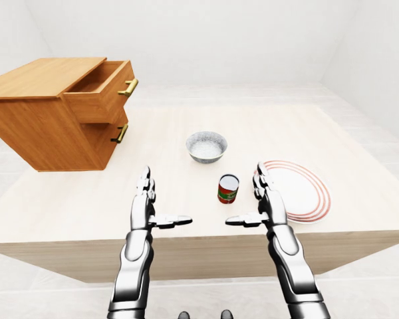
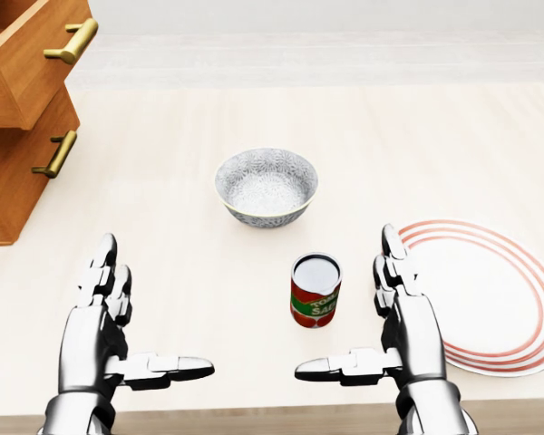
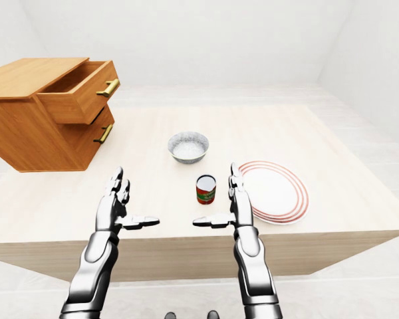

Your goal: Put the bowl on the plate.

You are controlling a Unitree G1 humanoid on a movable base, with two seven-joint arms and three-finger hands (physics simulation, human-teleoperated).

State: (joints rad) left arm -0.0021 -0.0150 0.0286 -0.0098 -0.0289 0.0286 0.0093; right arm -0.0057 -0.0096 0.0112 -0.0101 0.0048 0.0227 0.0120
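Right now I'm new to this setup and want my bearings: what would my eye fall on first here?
Two black-and-silver five-finger hands, the left hand and right hand, stand open and empty at the bottom of the head view. Between them stands a red tomato-sauce can, with a speckled grey bowl above it and a white red-ringed plate at right. At upper left, a wooden cabinet has its top drawer pulled open.

walls white | floor pale | table (image 1: pixel 86 199) light wood | cabinet (image 1: pixel 46 119) wooden

Table (image 2: pixel 163 154): bowl (image 2: pixel 267 186), plate (image 2: pixel 490 294), can (image 2: pixel 315 290), drawer cabinet (image 1: pixel 56 113).
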